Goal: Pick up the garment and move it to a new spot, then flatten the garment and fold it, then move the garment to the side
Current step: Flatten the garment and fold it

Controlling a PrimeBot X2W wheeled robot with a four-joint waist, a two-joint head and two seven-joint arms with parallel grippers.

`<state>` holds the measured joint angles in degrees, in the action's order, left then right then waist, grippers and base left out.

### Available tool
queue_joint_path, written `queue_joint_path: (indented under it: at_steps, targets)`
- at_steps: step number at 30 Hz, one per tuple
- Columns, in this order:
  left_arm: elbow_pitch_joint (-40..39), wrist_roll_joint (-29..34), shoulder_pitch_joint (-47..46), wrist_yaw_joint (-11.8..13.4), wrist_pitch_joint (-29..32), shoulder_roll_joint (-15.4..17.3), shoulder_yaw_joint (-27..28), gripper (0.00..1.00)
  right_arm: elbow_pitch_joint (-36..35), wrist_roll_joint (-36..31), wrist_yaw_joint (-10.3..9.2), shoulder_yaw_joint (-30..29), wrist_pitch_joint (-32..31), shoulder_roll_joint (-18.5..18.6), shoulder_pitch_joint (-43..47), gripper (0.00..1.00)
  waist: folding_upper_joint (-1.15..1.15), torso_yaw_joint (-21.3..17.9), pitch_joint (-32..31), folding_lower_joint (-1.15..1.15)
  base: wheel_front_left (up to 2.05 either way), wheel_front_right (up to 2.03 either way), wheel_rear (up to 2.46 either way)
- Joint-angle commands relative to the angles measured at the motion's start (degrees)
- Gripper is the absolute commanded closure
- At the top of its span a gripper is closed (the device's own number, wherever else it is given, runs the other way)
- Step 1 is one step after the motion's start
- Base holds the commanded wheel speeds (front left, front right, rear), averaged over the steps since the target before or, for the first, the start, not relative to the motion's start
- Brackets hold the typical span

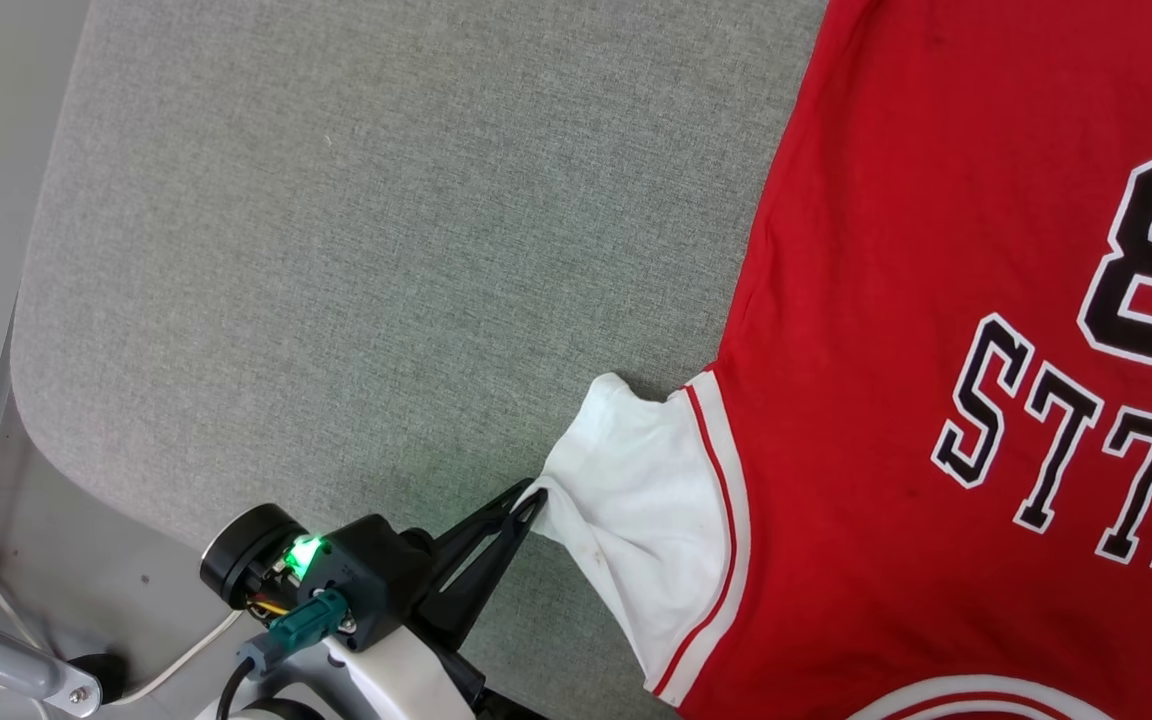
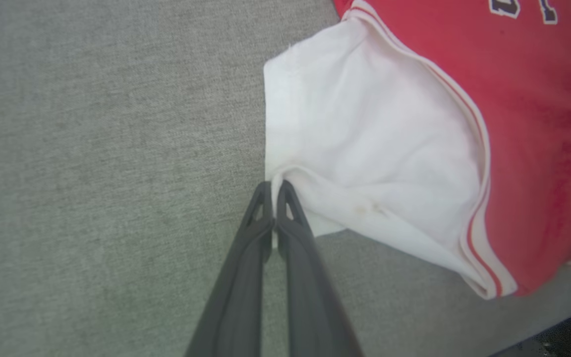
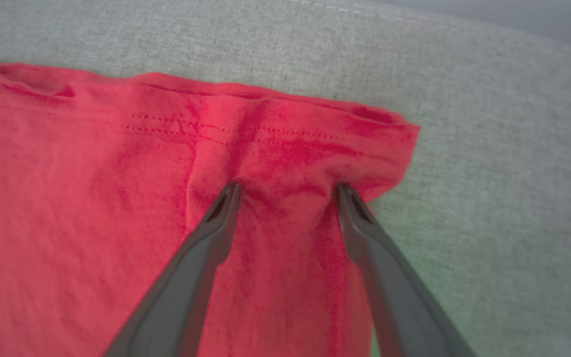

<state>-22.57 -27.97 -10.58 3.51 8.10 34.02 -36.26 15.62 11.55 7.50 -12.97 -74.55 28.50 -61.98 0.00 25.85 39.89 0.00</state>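
Two pincers are on the shirt (image 1: 886, 300). The left pincer (image 1: 534, 496) is clenched on the outer edge of the white sleeve (image 1: 636, 480). Its dark fingers (image 2: 256, 238) are pressed together with a pinch of cloth between the tips, and the sleeve is drawn to a point there, with folds running back from it. The right pincer (image 3: 288, 191) stands released, jaws wide apart. Both tips rest on red cloth just short of the hem (image 3: 265, 111), beside a hem corner, and the cloth puckers between them. The shirt lies spread front up on the grey bench (image 1: 336, 250), lettering showing, over the right part in the head view. Bare bench runs from its left side out to the rounded near-left corner. A white cable (image 1: 186, 655) lies on the floor beyond that corner.
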Motion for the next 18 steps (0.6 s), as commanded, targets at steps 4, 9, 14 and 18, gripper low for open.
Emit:
queue_joint_path:
  at_steps: [4,9,14,18]
  targets:
    - [0.62,-0.22,-1.03,-0.12,-0.74,-0.28,0.33,1.00,2.88,1.86,-0.02,2.70,0.57,-0.41,3.94,1.00,0.00,-0.05,-0.33,0.00,0.00,0.00,0.00]
    - [0.99,-0.17,-1.28,0.24,-0.90,-0.25,0.50,1.00,4.51,2.05,-0.05,3.99,3.15,2.44,5.11,1.00,0.00,-0.90,-1.57,0.00,0.00,0.00,0.00]
    - [1.19,0.03,-1.41,0.99,-1.17,0.13,1.09,1.00,6.26,3.31,-0.06,4.64,5.72,3.09,7.76,1.00,0.00,-2.94,-4.37,0.00,0.00,0.00,0.00]
    - [1.21,-0.04,-0.91,1.70,-0.86,0.73,1.75,1.00,7.45,4.81,-0.06,4.75,7.67,3.58,11.05,1.00,0.00,-5.04,-7.45,0.00,0.00,0.00,0.00]
